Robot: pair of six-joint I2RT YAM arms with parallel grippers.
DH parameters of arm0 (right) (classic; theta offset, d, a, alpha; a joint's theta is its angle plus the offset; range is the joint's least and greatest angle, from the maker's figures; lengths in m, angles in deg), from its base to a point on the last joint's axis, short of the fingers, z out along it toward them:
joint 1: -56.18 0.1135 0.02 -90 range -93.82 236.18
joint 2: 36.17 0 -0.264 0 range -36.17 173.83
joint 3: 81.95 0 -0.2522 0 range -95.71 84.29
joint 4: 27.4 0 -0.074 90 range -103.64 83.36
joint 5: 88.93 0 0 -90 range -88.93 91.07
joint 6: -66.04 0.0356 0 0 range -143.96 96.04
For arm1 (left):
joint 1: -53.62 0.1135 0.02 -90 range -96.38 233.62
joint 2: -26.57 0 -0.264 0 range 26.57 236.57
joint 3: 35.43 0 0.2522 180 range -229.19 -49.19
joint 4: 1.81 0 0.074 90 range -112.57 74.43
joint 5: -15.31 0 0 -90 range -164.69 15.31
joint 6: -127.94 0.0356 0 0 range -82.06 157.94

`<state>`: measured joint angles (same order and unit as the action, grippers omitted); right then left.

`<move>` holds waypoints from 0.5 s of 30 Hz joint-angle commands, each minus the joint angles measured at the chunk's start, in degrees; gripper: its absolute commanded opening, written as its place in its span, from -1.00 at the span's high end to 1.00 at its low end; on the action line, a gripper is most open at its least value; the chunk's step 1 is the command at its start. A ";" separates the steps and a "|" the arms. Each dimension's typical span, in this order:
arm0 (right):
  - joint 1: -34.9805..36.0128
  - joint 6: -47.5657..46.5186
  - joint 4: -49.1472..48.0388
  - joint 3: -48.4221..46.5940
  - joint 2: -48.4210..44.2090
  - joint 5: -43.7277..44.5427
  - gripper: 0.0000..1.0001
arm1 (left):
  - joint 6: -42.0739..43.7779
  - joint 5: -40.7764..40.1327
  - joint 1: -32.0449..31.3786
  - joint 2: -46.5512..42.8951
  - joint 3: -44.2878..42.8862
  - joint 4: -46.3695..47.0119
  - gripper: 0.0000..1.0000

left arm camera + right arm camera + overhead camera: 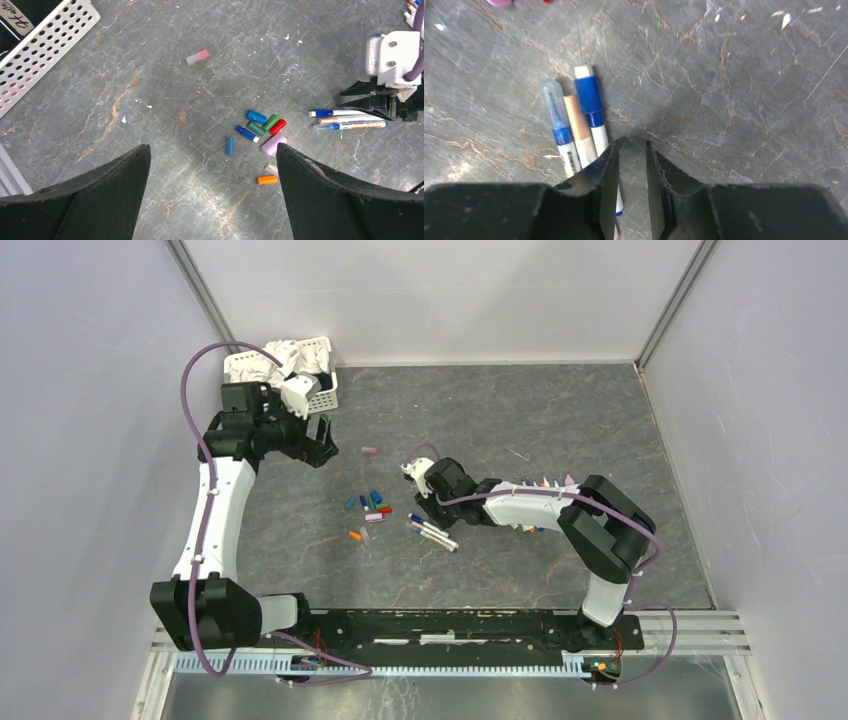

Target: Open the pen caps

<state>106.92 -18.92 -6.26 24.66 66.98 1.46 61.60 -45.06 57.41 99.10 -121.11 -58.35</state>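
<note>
Several loose pen caps point(370, 505) in blue, green, red, purple and orange lie mid-table; in the left wrist view they cluster around a red one point(278, 126), with an orange cap point(267, 179) nearer and a pink cap point(198, 56) apart. Three pens point(432, 532) lie side by side; one wears a blue cap point(588, 95), one a clear cap point(552, 100). My right gripper point(631, 147) is low over their barrels, jaws a narrow gap apart with bare table between them and the blue-capped pen running under the left finger. My left gripper point(213, 147) hangs wide open above the table, holding nothing.
A white perforated basket point(325, 395) with crumpled cloths stands at the back left, close to my left gripper point(320, 445). More pens point(545, 482) lie behind the right forearm. Grey walls close in the table on three sides.
</note>
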 commanded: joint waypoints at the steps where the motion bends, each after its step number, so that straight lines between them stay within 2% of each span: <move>1: -0.01 0.06 -0.33 1.92 -0.34 1.78 0.35 | 2.00 2.96 0.20 0.68 -0.69 -0.90 -1.00; 5: -0.07 0.32 0.50 1.48 -2.95 4.83 0.18 | 2.27 3.62 0.16 1.37 -1.55 -1.86 -1.00; 9: 0.09 1.19 0.25 1.11 -5.77 4.72 0.16 | 2.06 3.90 0.16 1.51 -1.73 -1.87 -1.00; 15: 1.35 0.99 -1.53 1.84 -5.92 -0.20 0.17 | 2.09 4.25 0.16 1.64 -1.82 -1.86 -1.00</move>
<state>107.20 -18.46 -5.87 26.03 62.41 3.58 61.60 -42.70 57.41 100.72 -121.11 -60.06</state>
